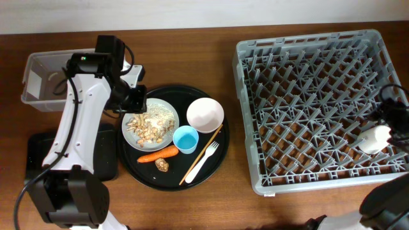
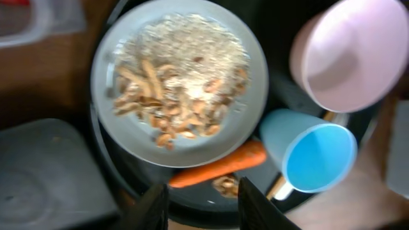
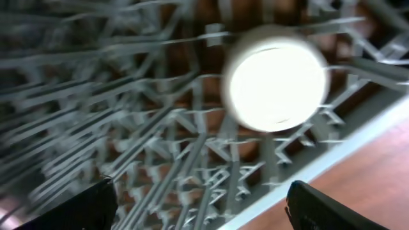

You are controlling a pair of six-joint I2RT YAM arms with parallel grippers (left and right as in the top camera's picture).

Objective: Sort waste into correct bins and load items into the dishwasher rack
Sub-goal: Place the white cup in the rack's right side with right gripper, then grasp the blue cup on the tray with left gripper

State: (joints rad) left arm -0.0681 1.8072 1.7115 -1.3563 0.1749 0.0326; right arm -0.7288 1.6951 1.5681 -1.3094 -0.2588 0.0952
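Over the rack (image 1: 307, 96), right claw (image 3: 198, 207) hangs spread — left claw (image 2: 203, 207) parted above plate (image 2: 105, 83).

A brown wooden table (image 1: 230, 204) fills the view — pale wall (image 1: 192, 13) along its far edge

You had the dishwasher rack (image 1: 307, 182) at the table's right, with a second cup (image 1: 372, 139) in its front right corner. Left of it sat the round tray (image 1: 182, 96), carrying the plate (image 1: 126, 128) of food scraps (image 1: 148, 126), the bowl (image 1: 205, 114) to the plate's right, the cup (image 1: 186, 139) before the bowl, and the carrot (image 1: 158, 154) before the plate. The fork (image 1: 204, 158) lay at the tray's front right. At far left the tub (image 1: 38, 96) stood behind the shallow tray (image 1: 38, 150).
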